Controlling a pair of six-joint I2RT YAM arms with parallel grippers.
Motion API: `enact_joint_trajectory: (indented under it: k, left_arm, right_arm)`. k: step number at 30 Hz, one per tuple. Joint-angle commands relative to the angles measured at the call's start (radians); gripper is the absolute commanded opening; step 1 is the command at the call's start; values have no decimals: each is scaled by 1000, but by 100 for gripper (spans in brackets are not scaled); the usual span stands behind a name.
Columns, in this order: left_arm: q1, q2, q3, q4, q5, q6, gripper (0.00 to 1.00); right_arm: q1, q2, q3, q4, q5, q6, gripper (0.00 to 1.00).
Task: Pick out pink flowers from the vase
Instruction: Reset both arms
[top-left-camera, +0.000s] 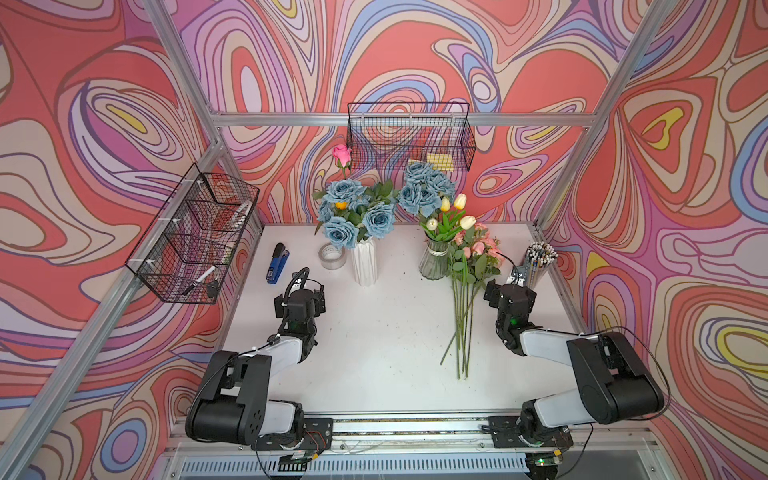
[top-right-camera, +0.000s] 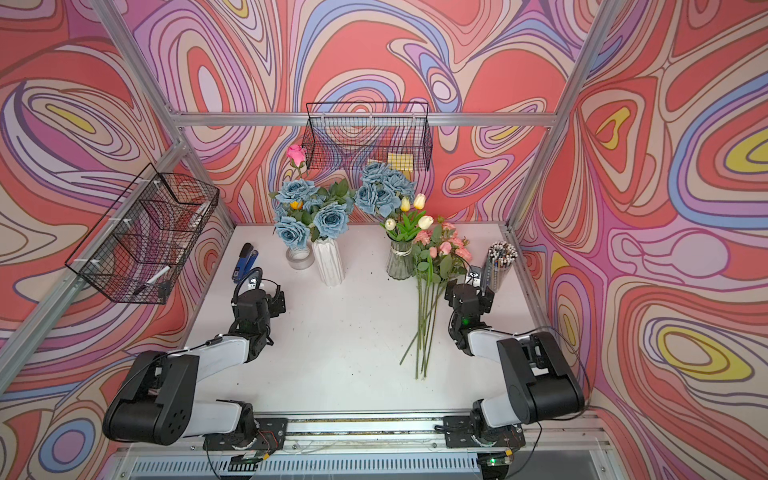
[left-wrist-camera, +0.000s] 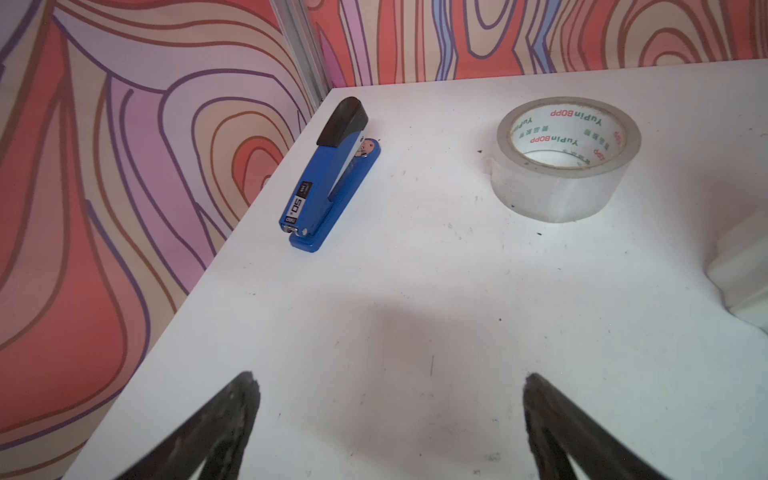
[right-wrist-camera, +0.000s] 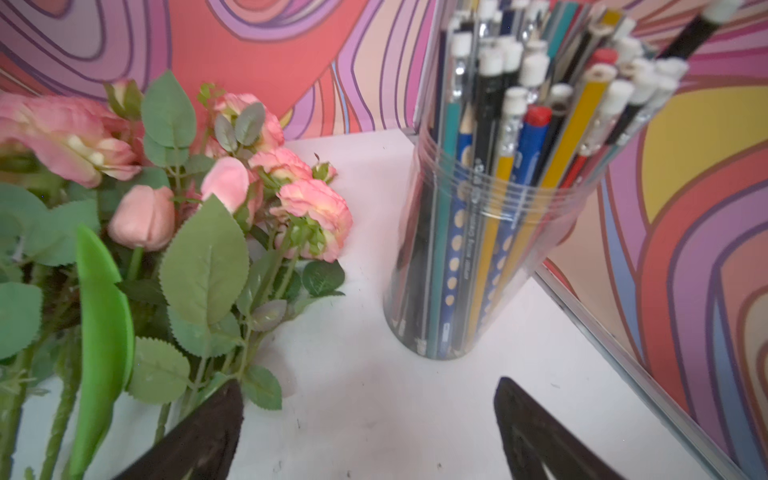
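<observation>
A white, scuffed tabletop (top-left-camera: 374, 340) sits inside an aluminium frame (top-left-camera: 291, 119). The walls (top-left-camera: 104, 104) carry swirling red, pink and lilac patterns, and two wire baskets (top-left-camera: 409, 137) hang on them.

The pink flowers (top-left-camera: 478, 249) lie flat on the tabletop just beside the glass vase (top-left-camera: 434, 259), between it and the pencil jar (top-left-camera: 538, 259). The blooms point toward the back wall and the long green stems (top-left-camera: 461, 332) fan out toward the robot. Up close the flowers (right-wrist-camera: 311, 208) are ruffled peach-pink heads with yellowish edges, smooth pale buds and serrated green leaves. One deeper pink rose (top-left-camera: 341, 153) stands upright above the blue roses (top-left-camera: 345, 212) in the white vase (top-left-camera: 365, 262).

The left fingers (left-wrist-camera: 216, 428) are spread wide over bare tabletop, near the stapler (left-wrist-camera: 328, 178) and tape (left-wrist-camera: 565, 158). The right fingers (right-wrist-camera: 208, 428) are also apart and hold nothing. One tip sits at the edge of the leaves, and whether it touches them is unclear.

In both top views the wrist bodies hide the fingers. In the right wrist view the nearest blooms are blurred and the stems are cut off. In the left wrist view only a corner of the white vase shows.
</observation>
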Motion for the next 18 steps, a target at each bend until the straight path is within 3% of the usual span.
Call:
enact_joint_trajectory:
  k: [1,8,11,14,18]
  left_arm:
    - [31,23,-47,222,56,-18,100]
    - [55,98,-76,328,156,-10,100]
    - [55,148,-58,343,188,7,100]
    - [55,139,0,218,230,21,100]
    - [56,147,1,224,239,22,100]
  right_arm:
    - [1,39,-57,283,-19,-75,96]
    - [-1,209,-137,651,-52,-137,96]
    - [-9,187,-89,509,-112,-130,95]
    - [-15,190,-91,518,-117,-124,95]
    - [-16,193,-95,530,-122,-126,95]
